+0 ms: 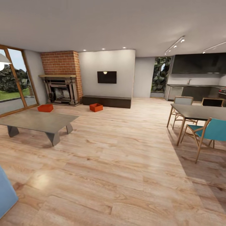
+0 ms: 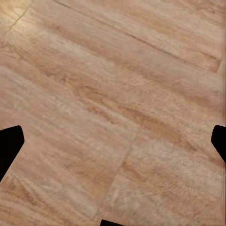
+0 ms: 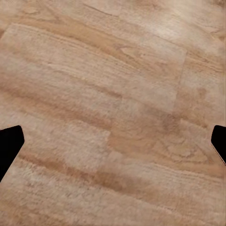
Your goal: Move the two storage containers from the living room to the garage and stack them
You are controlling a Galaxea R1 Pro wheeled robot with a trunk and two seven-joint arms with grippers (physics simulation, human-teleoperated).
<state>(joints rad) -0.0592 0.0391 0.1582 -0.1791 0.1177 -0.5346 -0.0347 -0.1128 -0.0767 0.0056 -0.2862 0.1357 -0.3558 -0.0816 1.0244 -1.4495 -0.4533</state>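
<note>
Two orange-red storage containers sit on the light wood floor of the living room, far across from me. One container (image 1: 45, 108) lies in front of the brick fireplace (image 1: 61, 78). The other container (image 1: 96, 107) lies before the dark low cabinet (image 1: 106, 101). My left gripper (image 2: 113, 141) hangs open over bare planks, its black fingertips (image 2: 9, 143) wide apart at the picture's edges. My right gripper (image 3: 113, 141) is open the same way, with nothing between its fingertips (image 3: 9, 141).
A grey coffee table (image 1: 37, 121) stands at the left, between me and the nearer bin. A dining table (image 1: 201, 113) with wooden chairs and a teal chair (image 1: 210, 131) stands at the right. A blue sofa corner (image 1: 4, 191) shows at lower left. Open plank floor runs up the middle.
</note>
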